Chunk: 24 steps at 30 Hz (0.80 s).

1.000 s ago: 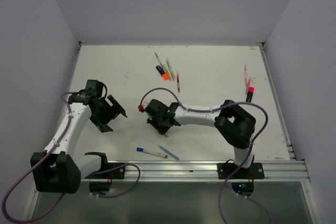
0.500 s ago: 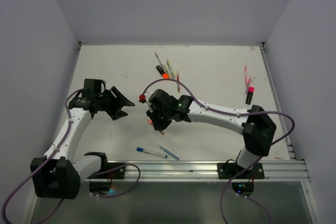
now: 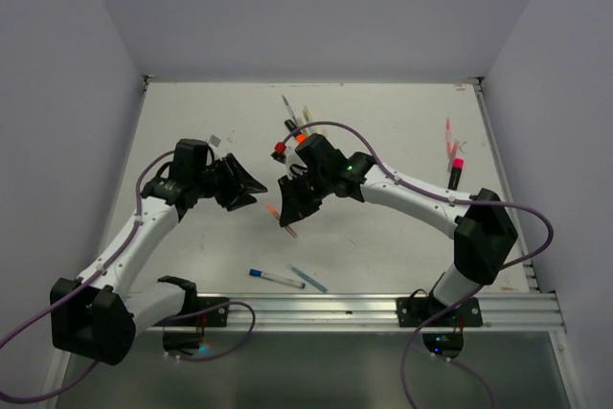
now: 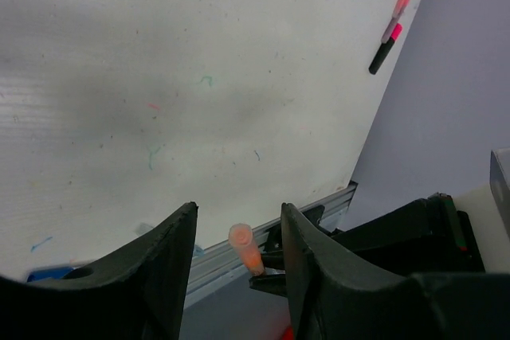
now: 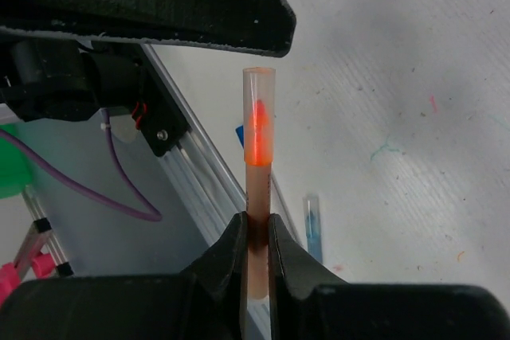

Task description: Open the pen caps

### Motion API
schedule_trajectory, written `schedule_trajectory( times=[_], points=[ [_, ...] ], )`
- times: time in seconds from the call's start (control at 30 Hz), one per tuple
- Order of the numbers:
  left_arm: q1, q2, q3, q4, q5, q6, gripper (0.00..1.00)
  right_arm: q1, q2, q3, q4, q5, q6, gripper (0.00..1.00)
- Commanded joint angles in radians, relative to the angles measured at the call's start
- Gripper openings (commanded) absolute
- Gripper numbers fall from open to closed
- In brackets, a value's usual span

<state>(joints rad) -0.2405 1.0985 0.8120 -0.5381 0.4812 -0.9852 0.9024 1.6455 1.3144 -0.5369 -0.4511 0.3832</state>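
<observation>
Pale scuffed desk [image 4: 159, 77] lies beneath both arms: the right claw [image 5: 256, 232] clenches a slim pen [image 5: 257, 193], whose light, stiff, probably slippery cap [image 5: 258, 129] juts ahead toward the released left claw [image 4: 239, 216] and is best pinched mid-cap.

White-linked arms [image 3: 134, 237] with black joints [image 3: 479, 237], purple cables [image 3: 330, 124], black left hand [image 4: 239, 211] and right hand [image 5: 256, 224].

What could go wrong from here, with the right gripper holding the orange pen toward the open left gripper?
1. The left gripper is open, and the pen cap sits nearer one finger than the other. Closing may knock the cap aside rather than clamp it.
2. The right gripper pinches the orange pen on its thin body, far from the cap. A pull on the cap could make the pen slip or tilt in that grip.
</observation>
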Motion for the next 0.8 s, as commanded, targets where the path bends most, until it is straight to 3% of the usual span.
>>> schedule_trajectory(
  times=[0.0, 0.47, 0.77],
  points=[
    [-0.010, -0.023, 0.035, 0.026, -0.006, -0.007, 0.50, -0.011, 0.010, 0.045, 0.017, -0.087, 0.054, 0.00],
    [-0.066, -0.017, 0.023, 0.044, -0.015, -0.032, 0.47, -0.020, 0.051, 0.077, 0.067, -0.120, 0.126, 0.00],
    [-0.083, -0.017, 0.023, 0.024, -0.016, -0.024, 0.33, -0.043, 0.053, 0.075, 0.109, -0.109, 0.183, 0.00]
  ],
)
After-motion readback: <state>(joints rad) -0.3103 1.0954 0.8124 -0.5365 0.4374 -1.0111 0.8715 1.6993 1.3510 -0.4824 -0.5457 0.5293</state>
